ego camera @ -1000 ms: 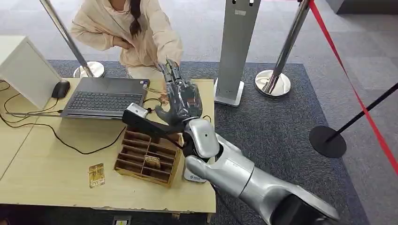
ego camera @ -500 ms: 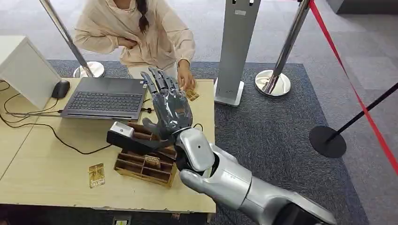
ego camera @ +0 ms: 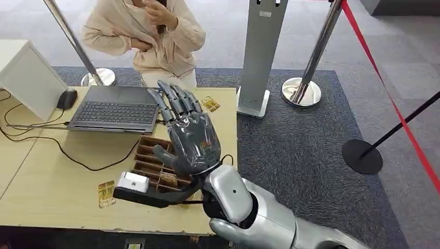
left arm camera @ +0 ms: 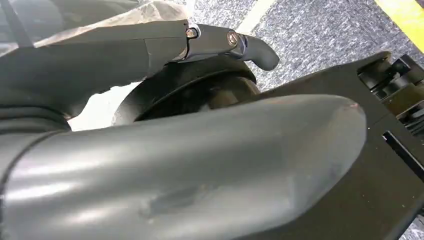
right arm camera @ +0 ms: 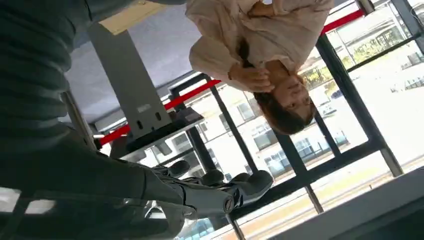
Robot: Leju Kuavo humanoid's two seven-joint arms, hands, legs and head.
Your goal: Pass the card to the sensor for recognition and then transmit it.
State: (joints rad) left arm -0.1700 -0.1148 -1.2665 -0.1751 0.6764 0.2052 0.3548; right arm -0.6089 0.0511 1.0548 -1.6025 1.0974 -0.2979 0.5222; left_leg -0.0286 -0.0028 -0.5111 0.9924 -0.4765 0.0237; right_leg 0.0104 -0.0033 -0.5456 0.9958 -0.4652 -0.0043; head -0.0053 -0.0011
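While the right hand is raised over the table in the head view, fingers spread, palm bare, it holds nothing. One card lies flat just past its fingertips near the table's far edge, long axis slanted toward the person. A second card lies to the hand's left, near the front edge, long axis running front to back. The wooden tray sits under the wrist.

Left wrist view: left hand too close, can't tell its state.

Right wrist view: fingers extended, apart.
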